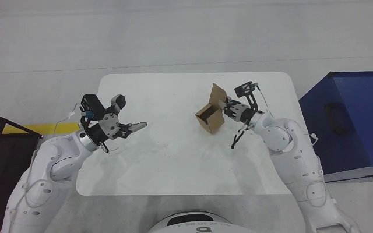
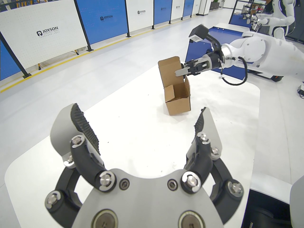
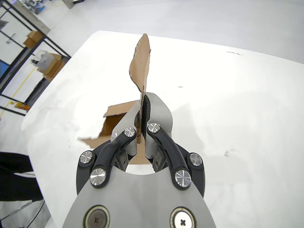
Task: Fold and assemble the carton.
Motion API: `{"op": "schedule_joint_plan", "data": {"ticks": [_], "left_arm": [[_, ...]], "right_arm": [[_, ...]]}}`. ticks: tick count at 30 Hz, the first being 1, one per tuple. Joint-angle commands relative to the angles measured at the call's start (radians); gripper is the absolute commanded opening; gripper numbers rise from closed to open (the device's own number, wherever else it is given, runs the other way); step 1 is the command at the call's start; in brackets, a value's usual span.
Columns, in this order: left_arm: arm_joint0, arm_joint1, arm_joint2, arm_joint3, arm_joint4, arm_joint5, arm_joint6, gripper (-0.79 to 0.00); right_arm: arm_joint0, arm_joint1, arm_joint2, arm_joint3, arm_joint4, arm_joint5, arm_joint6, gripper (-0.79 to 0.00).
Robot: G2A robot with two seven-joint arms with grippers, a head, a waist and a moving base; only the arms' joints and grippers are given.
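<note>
Carton point(image 1: 210, 116), count one: brown corrugated cardboard, held tilted just over the tabletop point(image 1: 175, 163) right of its middle and towards the far edge. Top open; the inside shows bare cardboard walls. One tall flap stands upright above the opening, and shorter flaps hang outward at the rim.

Hands, count two.

Right hand point(image 1: 223, 106): at the carton's right side, closed on the tall upright flap. In the right wrist view the cardboard edge is pinched between the two pads, with the flap's free end rising past the fingertips.

Left hand point(image 1: 140, 126): over the left part of the tabletop, well apart from the carton and pointing towards it. Its fingers are spread wide with nothing between them.

Tabletop, count one: white, with rounded corners.
</note>
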Motion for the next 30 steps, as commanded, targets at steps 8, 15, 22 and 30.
{"op": "schedule_joint_plan", "data": {"ticks": [8,15,22,30], "left_arm": [[0.0,0.0,0.0,0.0,0.0,0.0,0.0,0.0],[0.0,0.0,0.0,0.0,0.0,0.0,0.0,0.0],[0.0,0.0,0.0,0.0,0.0,0.0,0.0,0.0],[0.0,0.0,0.0,0.0,0.0,0.0,0.0,0.0]], "right_arm": [[0.075,0.004,-0.087,0.087,0.134,-0.373,0.057,-0.785],[0.197,-0.003,-0.168,0.308,0.299,-0.594,0.062,-0.219],[0.257,0.002,-0.167,0.349,0.235,-0.483,0.048,0.0],[0.023,0.045,-0.016,-0.002,0.032,-0.345,-0.009,0.0]]}}
